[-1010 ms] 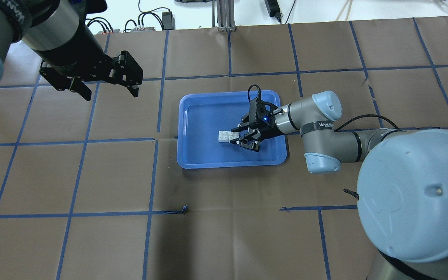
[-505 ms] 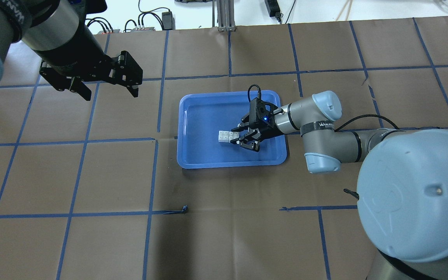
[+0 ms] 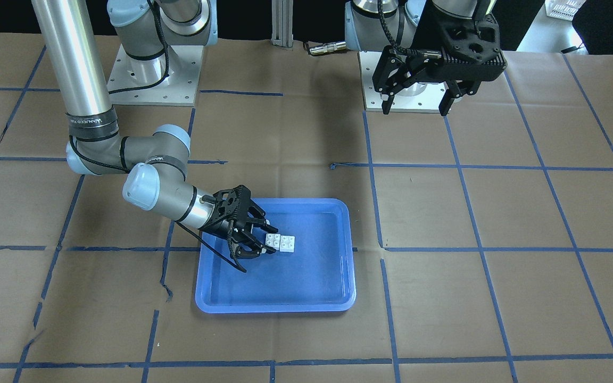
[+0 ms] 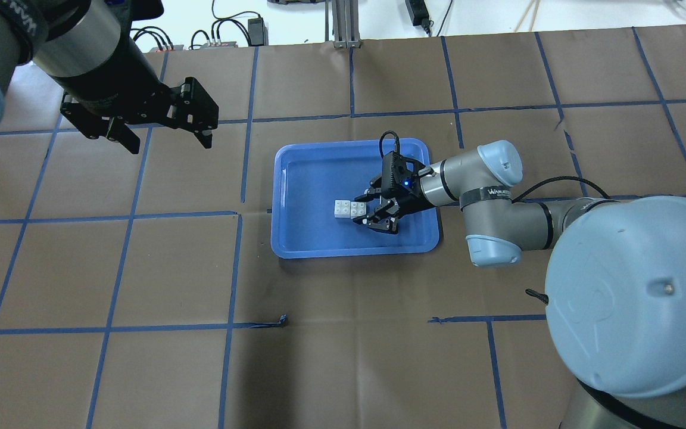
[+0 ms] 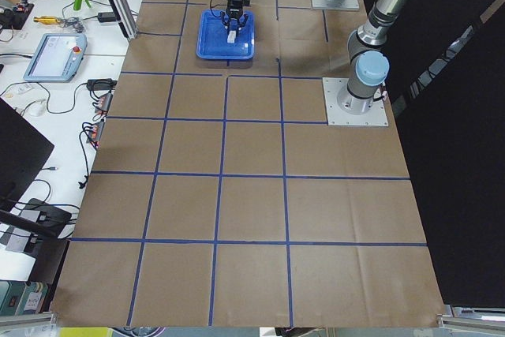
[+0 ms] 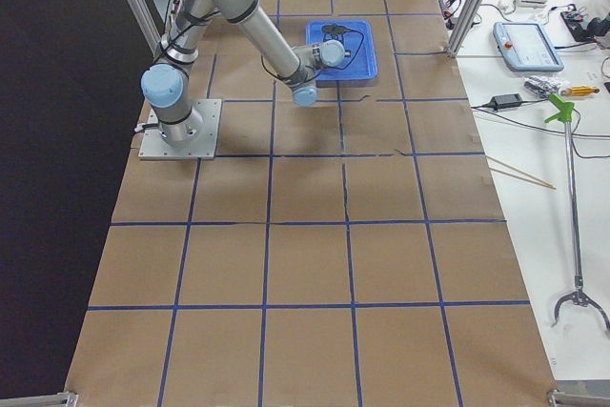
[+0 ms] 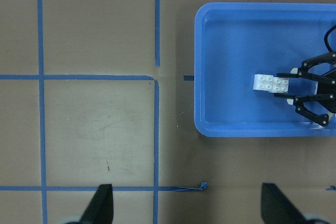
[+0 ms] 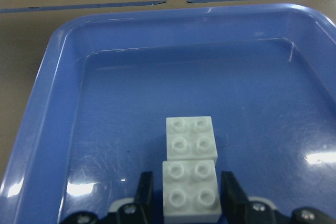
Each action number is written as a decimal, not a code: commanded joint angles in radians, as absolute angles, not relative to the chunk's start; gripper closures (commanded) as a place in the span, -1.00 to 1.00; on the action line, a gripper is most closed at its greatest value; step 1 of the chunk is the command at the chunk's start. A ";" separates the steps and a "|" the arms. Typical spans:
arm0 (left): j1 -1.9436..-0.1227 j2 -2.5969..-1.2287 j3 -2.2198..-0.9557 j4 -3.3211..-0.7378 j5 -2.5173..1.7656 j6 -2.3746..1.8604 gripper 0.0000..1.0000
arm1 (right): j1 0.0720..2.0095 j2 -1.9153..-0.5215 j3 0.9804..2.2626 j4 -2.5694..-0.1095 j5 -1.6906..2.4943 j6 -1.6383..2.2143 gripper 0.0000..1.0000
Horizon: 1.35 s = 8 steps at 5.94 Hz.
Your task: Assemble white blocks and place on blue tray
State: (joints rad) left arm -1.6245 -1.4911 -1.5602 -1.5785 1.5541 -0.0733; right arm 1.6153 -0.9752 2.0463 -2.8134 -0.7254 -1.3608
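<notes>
Two white blocks (image 4: 350,209) lie studs up and touching end to end inside the blue tray (image 4: 313,179). They also show in the front view (image 3: 280,242) and the left wrist view (image 7: 271,83). My right gripper (image 4: 357,209) is low in the tray and open. In the right wrist view its fingers (image 8: 146,187) stand on either side of the near block (image 8: 190,192) with small gaps. My left gripper (image 4: 167,143) is open and empty, high above the table to the tray's left.
The table is covered in brown paper with a grid of blue tape lines (image 4: 236,268). The robot bases (image 3: 152,74) stand at the robot's edge of the table. Cables and power supplies (image 4: 230,36) lie beyond the far edge.
The right arm has shifted very slightly. The blocks, the tray and the left gripper have stayed in place.
</notes>
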 commanded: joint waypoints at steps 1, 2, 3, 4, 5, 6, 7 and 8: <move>-1.624 -1.491 -1.560 -1.578 1.554 -0.074 -0.99 | 1.615 -0.973 2.045 -2.813 -0.724 -1.353 -0.48; -1.624 -1.491 -1.562 -1.578 1.554 -0.074 -0.99 | 1.615 -0.976 2.045 -2.813 -0.724 -1.315 -0.85; -1.624 -1.491 -1.562 -1.578 1.555 -0.074 -0.99 | 1.615 -0.979 2.040 -2.813 -0.724 -1.293 -0.99; -1.624 -1.491 -1.562 -1.578 1.554 -0.074 -0.99 | 1.615 -0.982 2.011 -2.812 -0.733 -1.216 -0.99; -1.624 -1.491 -1.560 -1.578 1.555 -0.074 -0.99 | 1.615 -0.988 1.978 -2.807 -0.742 -1.136 -0.99; -1.624 -1.491 -1.562 -1.578 1.554 -0.074 -0.99 | 1.615 -1.000 1.953 -2.800 -0.753 -1.058 -1.00; -1.624 -1.491 -1.562 -1.578 1.554 -0.074 -0.99 | 1.615 -1.017 1.942 -2.795 -0.825 -0.993 -0.99; -1.624 -1.491 -1.562 -1.578 1.554 -0.074 -0.99 | 1.615 -1.052 1.944 -2.758 -0.889 -0.936 -1.00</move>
